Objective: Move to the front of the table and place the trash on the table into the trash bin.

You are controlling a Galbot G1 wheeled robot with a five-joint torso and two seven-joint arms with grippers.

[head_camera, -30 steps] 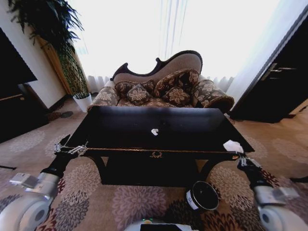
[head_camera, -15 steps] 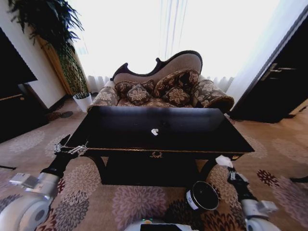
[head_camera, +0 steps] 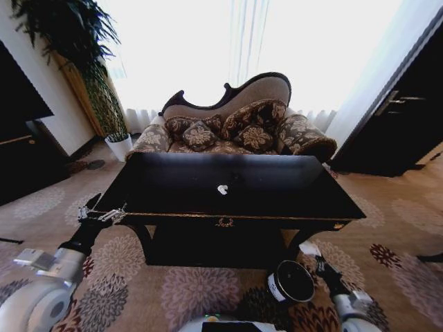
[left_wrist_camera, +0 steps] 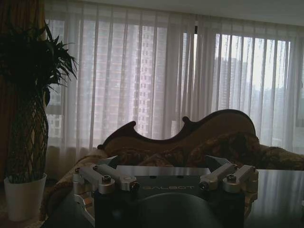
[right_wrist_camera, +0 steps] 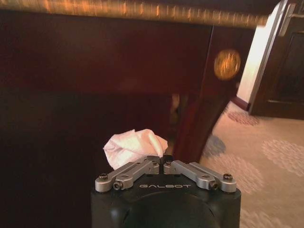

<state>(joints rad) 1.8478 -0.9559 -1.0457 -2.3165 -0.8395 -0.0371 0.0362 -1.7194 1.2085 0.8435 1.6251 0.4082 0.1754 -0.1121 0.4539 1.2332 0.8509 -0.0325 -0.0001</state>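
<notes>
The glossy black table stands straight ahead, and a tiny white bit of trash lies near the middle of its top. My right gripper hangs below the table's right front corner, just above and to the right of the trash bin. It is shut on a crumpled white tissue. The right wrist view has the tissue pinched at the fingertips of the right gripper, with the table leg behind. My left gripper waits open by the table's left front corner.
A patterned sofa stands behind the table, and a tall potted plant at the back left. Dark cabinets line the left side. The black bin sits on flowered carpet in front of the table's right leg.
My right gripper has carried the tissue off the table's right front corner, down and leftward toward the bin. The left arm has not moved.
</notes>
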